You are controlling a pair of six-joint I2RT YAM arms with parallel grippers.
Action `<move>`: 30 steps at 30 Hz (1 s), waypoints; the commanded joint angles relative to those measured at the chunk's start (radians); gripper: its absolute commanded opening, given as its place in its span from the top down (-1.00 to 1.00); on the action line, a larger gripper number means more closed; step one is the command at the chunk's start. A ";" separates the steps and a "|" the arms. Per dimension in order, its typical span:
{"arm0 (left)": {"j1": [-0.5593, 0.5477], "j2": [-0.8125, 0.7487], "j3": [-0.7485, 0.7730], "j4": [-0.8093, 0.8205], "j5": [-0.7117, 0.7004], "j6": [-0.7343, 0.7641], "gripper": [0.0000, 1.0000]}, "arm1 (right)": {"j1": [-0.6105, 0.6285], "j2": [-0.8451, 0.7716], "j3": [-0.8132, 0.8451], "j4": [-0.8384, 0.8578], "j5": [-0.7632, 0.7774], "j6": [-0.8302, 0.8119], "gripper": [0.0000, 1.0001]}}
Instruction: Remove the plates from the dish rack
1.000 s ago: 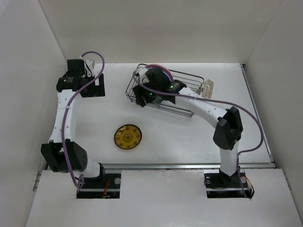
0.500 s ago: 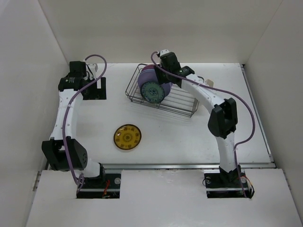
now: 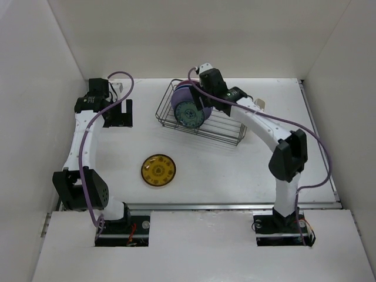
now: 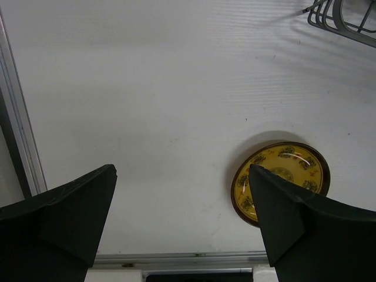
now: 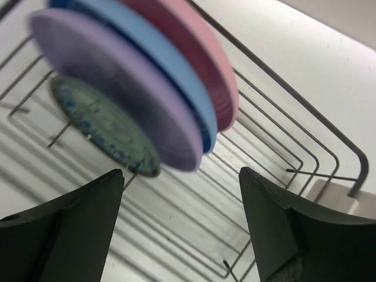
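The dish rack stands at the back of the table. A teal patterned plate and a lavender plate stand upright in its left end. In the right wrist view the teal, lavender, light blue and pink plates stand close together. My right gripper is open and empty, above the rack's wires just beside the plates; it also shows from above. The yellow plate lies flat on the table. My left gripper is open and empty at the far left, and the yellow plate shows past its right finger.
The cream utensil cup hangs on the rack's right end and shows in the right wrist view. A metal rail runs along the table's near edge. White walls close in the left, back and right sides.
My right arm has lifted off the plates and swung to the rack's back side, uncovering the teal and lavender plates. The left gripper has barely moved. The yellow plate has not moved.
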 commanded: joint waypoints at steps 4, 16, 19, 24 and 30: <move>0.003 0.001 -0.003 -0.007 -0.013 0.016 -0.88 | 0.091 -0.167 -0.138 0.127 -0.081 -0.093 -0.25; 0.003 0.001 -0.021 -0.007 -0.004 0.016 -0.88 | 0.051 0.131 0.047 0.107 0.075 -0.119 -0.02; 0.003 -0.008 -0.021 -0.007 0.005 0.016 -0.88 | 0.051 0.100 0.047 0.107 0.091 -0.119 -0.11; 0.003 -0.008 -0.032 -0.007 0.005 0.016 -0.88 | 0.051 0.063 0.007 0.107 0.022 -0.119 -0.19; 0.003 -0.008 -0.041 -0.007 0.005 0.016 -0.88 | 0.070 0.030 0.039 0.083 -0.003 -0.110 -0.19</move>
